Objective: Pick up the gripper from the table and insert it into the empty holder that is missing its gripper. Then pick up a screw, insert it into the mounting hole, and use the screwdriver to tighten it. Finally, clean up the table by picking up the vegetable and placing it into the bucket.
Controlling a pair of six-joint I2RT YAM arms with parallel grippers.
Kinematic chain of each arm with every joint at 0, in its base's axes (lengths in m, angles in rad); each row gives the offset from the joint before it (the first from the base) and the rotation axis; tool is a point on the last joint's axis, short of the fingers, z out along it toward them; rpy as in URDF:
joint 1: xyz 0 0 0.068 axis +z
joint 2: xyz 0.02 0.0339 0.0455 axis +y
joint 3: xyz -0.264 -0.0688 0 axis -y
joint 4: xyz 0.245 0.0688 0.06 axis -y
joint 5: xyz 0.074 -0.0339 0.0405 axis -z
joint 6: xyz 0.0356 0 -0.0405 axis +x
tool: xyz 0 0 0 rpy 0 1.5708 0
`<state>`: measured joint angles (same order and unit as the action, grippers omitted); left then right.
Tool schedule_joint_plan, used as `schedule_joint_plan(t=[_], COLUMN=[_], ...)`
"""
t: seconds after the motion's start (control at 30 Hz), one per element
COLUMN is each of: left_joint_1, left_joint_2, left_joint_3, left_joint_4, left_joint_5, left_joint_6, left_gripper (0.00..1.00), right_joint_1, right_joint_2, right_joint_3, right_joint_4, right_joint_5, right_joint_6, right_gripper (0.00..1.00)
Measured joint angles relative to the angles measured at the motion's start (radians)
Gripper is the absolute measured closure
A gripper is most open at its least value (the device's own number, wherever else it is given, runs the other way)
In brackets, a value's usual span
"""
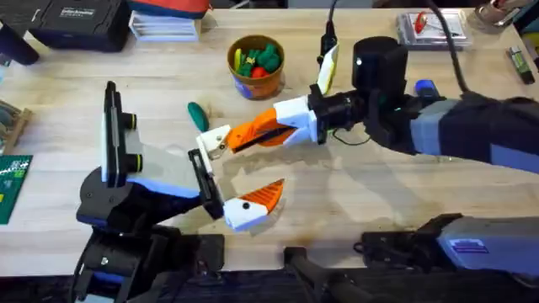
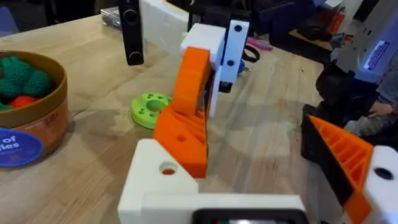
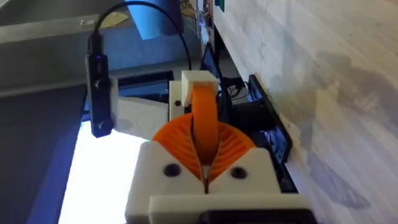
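My right gripper (image 1: 242,136) reaches in from the right and is shut on the orange wedge-shaped gripper (image 1: 263,128), pinched between its orange pads (image 3: 171,140). The wedge's tip meets the white holder (image 1: 214,140), the far finger of my open left gripper (image 1: 244,168). In the left wrist view the orange gripper (image 2: 186,112) stands against the holder (image 2: 161,180). The dark green vegetable (image 1: 198,114) lies just behind the holder. The tan bucket (image 1: 255,63) of toy produce stands beyond it. The screwdriver's blue handle (image 1: 425,87) peeks out behind the right arm.
A light green disc (image 2: 149,109) lies on the wood near the bucket (image 2: 28,118). A black case (image 1: 76,21) sits at the back left, a clear packet (image 1: 434,25) at the back right, and a green circuit board (image 1: 10,187) at the left edge.
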<state>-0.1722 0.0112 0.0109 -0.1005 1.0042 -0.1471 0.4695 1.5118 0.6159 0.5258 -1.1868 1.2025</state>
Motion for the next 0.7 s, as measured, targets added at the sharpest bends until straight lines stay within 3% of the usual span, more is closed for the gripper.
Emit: schedule_joint_plan(t=[0.17,0.7], left_joint_1=[0.003,0.011], left_joint_2=[0.000,0.001], left_joint_3=[0.000,0.000], left_joint_4=[0.001,0.002], left_joint_5=[-0.011,-0.027], left_joint_6=[-0.001,-0.034], left_gripper=[0.015,0.015], right_joint_1=[0.015,0.125], right_joint_2=[0.055,0.100], right_joint_3=[-0.001,0.010], right_joint_4=[0.123,0.216], right_joint_5=[-0.004,0.112], right_joint_6=[0.079,0.186], right_gripper=[0.994,0.995])
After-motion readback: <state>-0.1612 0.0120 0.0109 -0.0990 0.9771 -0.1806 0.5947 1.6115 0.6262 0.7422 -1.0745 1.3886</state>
